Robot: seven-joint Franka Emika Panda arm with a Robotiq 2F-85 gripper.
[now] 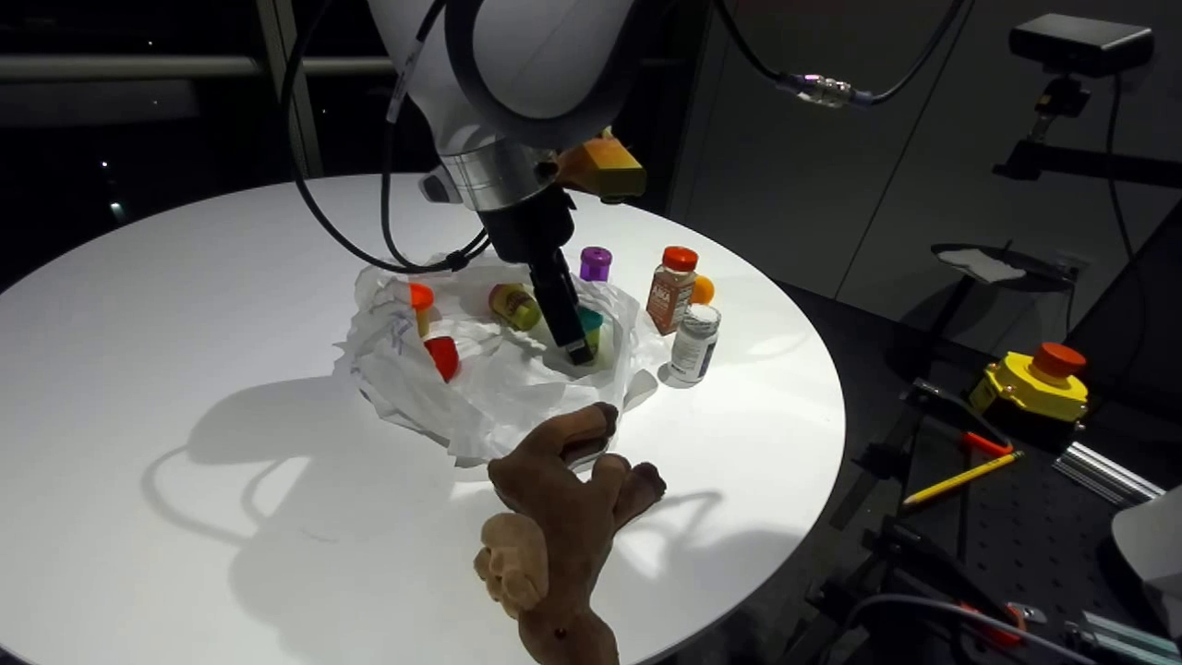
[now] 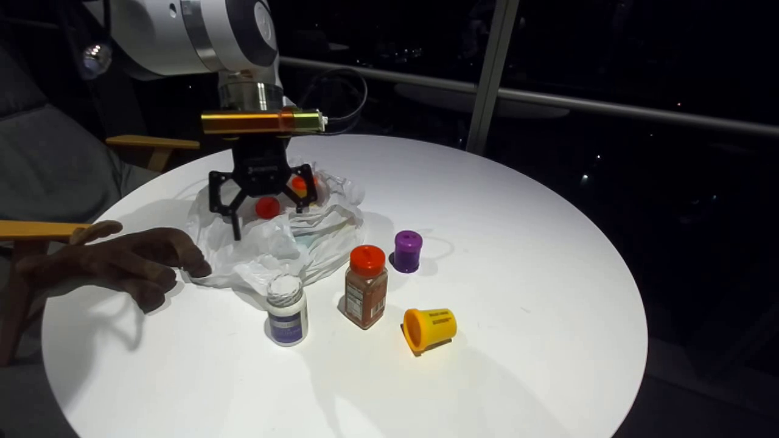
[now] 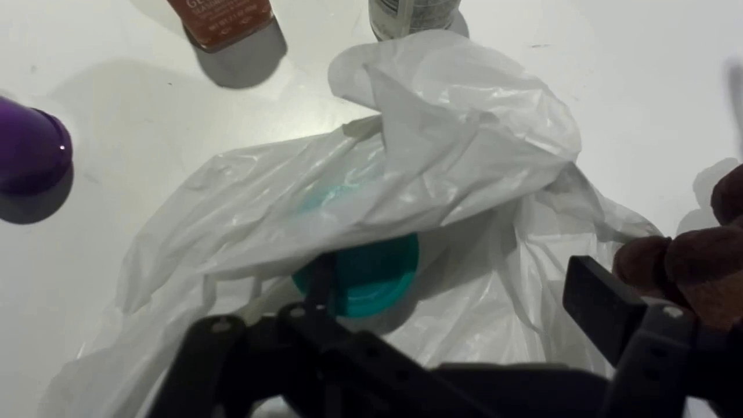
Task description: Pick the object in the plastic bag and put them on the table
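Grasp step now, I'd say: my fingers (image 3: 601, 305) spread wide, one perhaps touching the round teal-lidded jar (image 3: 380, 273) inside the crumpled translucent white plastic bag (image 1: 517, 406) on the round white bench (image 2: 517, 292), so next I must centre it, then squeeze.

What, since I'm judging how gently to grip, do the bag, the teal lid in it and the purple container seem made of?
Bag: thin plastic film, slightly shiny; it creases sharply and a teal tint shows faintly through.
Teal lid: probably moulded plastic, fairly matte, though shaded; one solid colour, rounded rim.
Purple container: likely hard plastic, glossy from its small glint; painted metal isn't ruled out.
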